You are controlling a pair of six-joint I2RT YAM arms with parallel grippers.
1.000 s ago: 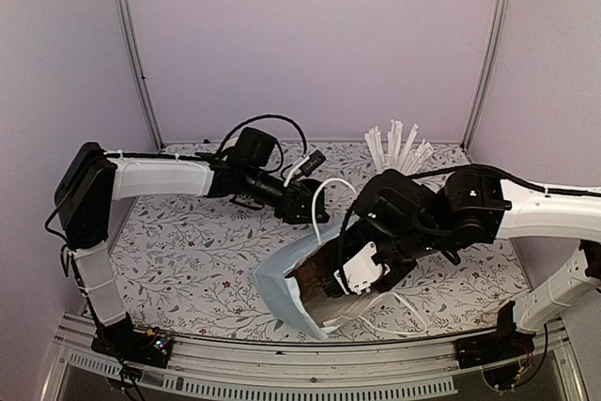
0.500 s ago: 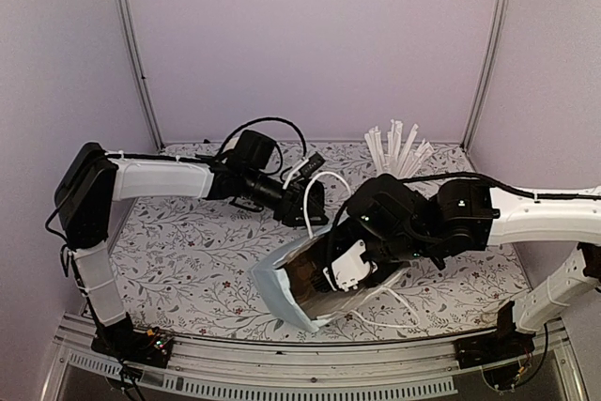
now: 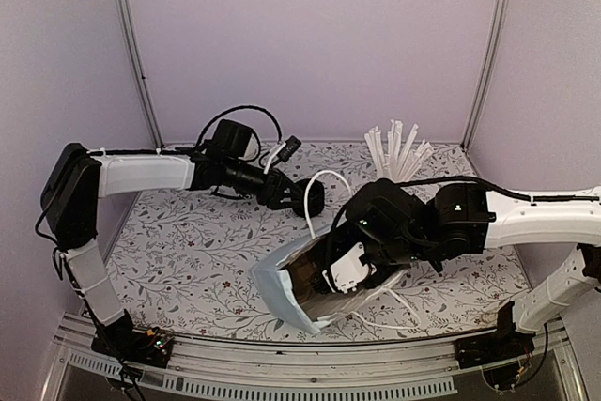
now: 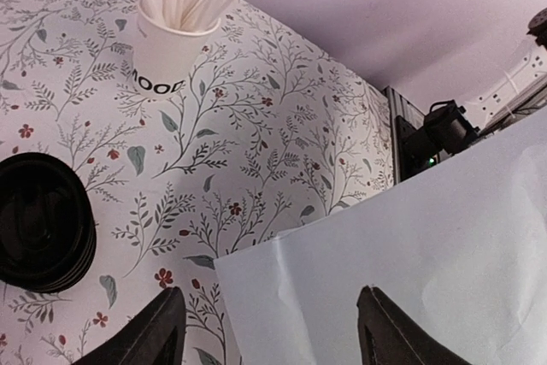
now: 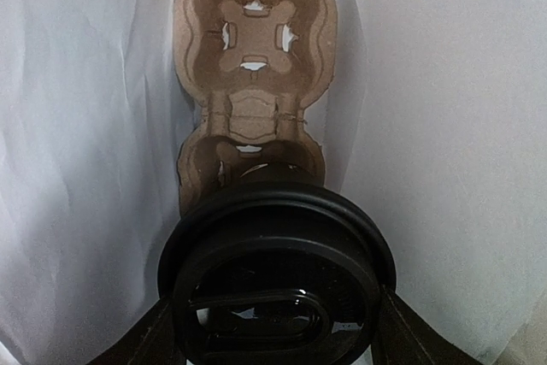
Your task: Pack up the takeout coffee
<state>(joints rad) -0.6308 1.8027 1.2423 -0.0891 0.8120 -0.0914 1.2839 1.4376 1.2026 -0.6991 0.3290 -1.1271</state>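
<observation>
Moved: left gripper is moving away from paper bag, wide, empty.
Right gripper: clamped on takeout coffee.
Risk: cup carrier well is missed if the released bag sags.

light: bright, even, diffuse | shadows: faint, soft | blur: takeout coffee soft, close to lens

The takeout coffee is inside the bag, before the carrier lying in it; the straw cup stands behind.
</observation>
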